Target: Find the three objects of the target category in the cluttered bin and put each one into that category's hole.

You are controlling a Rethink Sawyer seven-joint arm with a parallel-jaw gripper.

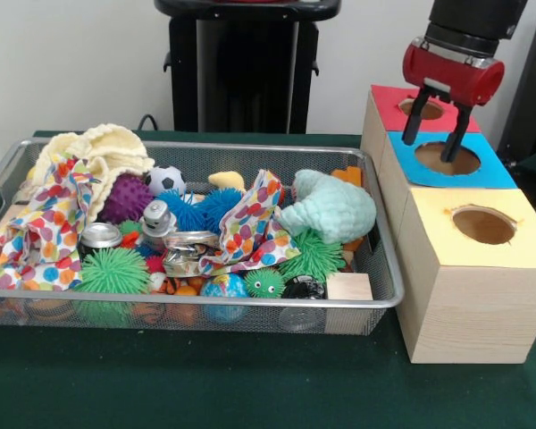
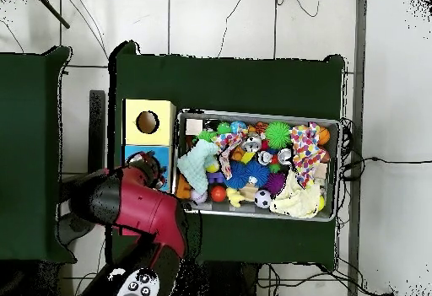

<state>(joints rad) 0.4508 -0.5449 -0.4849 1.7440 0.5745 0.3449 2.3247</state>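
Observation:
The wire mesh bin (image 1: 380, 299) is full of mixed toys and cloths; it also shows in the overhead view (image 2: 253, 115). A wrinkly, glinting, see-through piece (image 1: 189, 253) lies near the bin's middle, beside a small bottle-like piece (image 1: 158, 217). I cannot pick out a third one or any blue marks. My gripper (image 1: 435, 134) hangs open and empty just above the hole (image 1: 448, 158) in the blue-topped box (image 1: 491, 170). In the overhead view the red arm (image 2: 139, 204) covers most of that box (image 2: 135, 153).
The red-topped box (image 1: 389, 98) stands behind the blue one and the yellow-topped box (image 1: 482, 223) in front of it. The bin holds a silver can (image 1: 101, 235), spiky balls (image 1: 114, 270), a mint plush (image 1: 335, 207), dotted cloths (image 1: 250, 228) and a wooden block (image 1: 348, 288).

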